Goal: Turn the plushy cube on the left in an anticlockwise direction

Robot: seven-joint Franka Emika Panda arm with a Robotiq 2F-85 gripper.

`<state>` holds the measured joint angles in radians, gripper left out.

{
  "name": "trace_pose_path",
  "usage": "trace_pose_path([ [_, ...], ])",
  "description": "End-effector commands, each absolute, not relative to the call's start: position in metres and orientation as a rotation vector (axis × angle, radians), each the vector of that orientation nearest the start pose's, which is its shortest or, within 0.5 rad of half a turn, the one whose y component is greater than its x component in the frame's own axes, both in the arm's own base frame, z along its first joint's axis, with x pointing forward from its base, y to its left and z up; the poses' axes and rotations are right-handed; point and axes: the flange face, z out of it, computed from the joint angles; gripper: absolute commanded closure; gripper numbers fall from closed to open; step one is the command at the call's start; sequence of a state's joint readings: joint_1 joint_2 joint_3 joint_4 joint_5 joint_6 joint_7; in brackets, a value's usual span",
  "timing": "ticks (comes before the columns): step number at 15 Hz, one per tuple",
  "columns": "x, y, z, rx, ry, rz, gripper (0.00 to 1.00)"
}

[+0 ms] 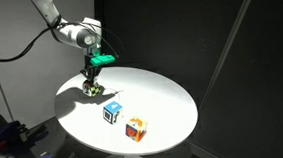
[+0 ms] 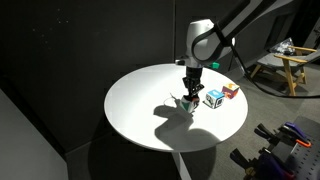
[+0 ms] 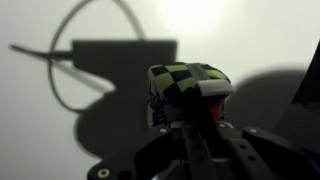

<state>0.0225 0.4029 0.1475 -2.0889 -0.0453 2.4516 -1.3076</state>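
The plushy cube (image 3: 185,92), black-and-white patterned with a yellowish-green tint, sits between my gripper's fingers in the wrist view. In both exterior views the gripper (image 1: 93,87) (image 2: 188,97) points straight down on the cube (image 1: 94,90) (image 2: 187,101), which hangs well above the round white table (image 1: 153,98) (image 2: 140,100). The gripper (image 3: 195,118) appears shut on the cube. The fingers hide the cube's lower part.
A blue-and-white cube (image 1: 113,112) (image 2: 213,98) and an orange/red-and-white cube (image 1: 136,128) (image 2: 230,91) stand on the table beside the plushy cube. Black wall panels stand behind the table. A wooden chair (image 2: 285,65) stands at the back.
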Motion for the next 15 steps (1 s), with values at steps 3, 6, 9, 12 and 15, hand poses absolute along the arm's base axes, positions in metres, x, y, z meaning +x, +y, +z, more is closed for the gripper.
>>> trace_pose_path([
  [3, 0.582, 0.095, 0.218, -2.249, -2.139, 0.003, 0.97],
  [6, 0.583, 0.093, 0.213, -2.255, -2.135, -0.001, 0.97],
  [9, 0.583, 0.092, 0.208, -2.258, -2.131, -0.003, 0.96],
  [12, 0.583, 0.091, 0.205, -2.263, -2.125, 0.0, 0.94],
  [15, 0.583, 0.089, 0.206, -2.266, -2.122, -0.001, 0.6],
])
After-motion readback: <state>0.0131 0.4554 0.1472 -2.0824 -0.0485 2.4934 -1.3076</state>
